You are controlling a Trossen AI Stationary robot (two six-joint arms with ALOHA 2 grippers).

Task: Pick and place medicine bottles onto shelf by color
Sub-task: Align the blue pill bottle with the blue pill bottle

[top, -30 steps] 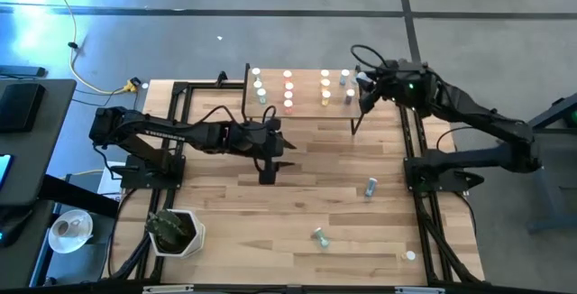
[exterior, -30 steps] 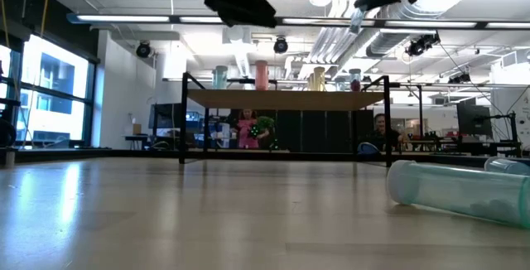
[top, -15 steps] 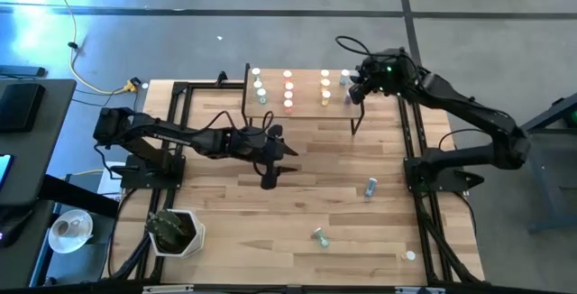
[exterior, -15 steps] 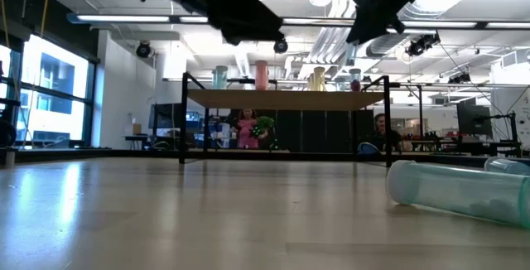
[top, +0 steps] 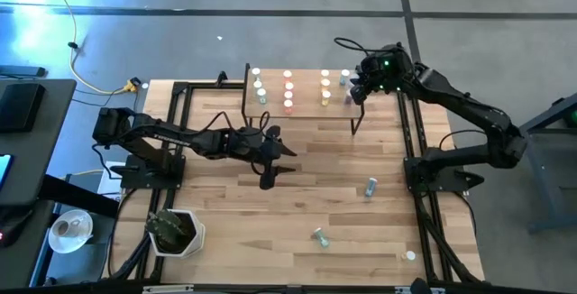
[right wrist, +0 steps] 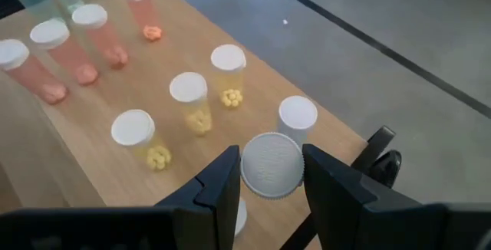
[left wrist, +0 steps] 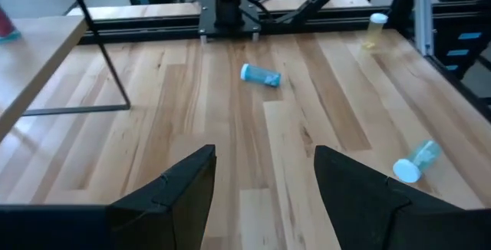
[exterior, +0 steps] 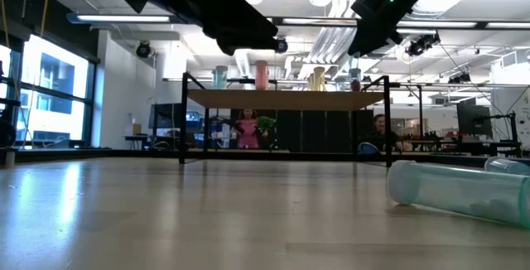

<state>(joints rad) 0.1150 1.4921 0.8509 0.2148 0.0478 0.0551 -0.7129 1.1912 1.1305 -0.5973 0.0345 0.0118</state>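
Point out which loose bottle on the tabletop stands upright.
The yellow white-capped bottle by the table's corner edge. The two teal bottles lie on their sides.

Butcher-block table point(top: 225, 195): carries the shelf point(top: 306, 109) at its far edge, right of centre, standing on thin black legs.

Shelf top: white-capped medicine bottles point(top: 288, 91) upright in rows by colour, namely green, pink, yellow and blue-grey.

Table top, toward the right edge: three bottles lying or standing loose point(top: 370, 186), point(top: 319, 236), point(top: 410, 256).

Near-left corner: a white pot with a plant point(top: 176, 231).
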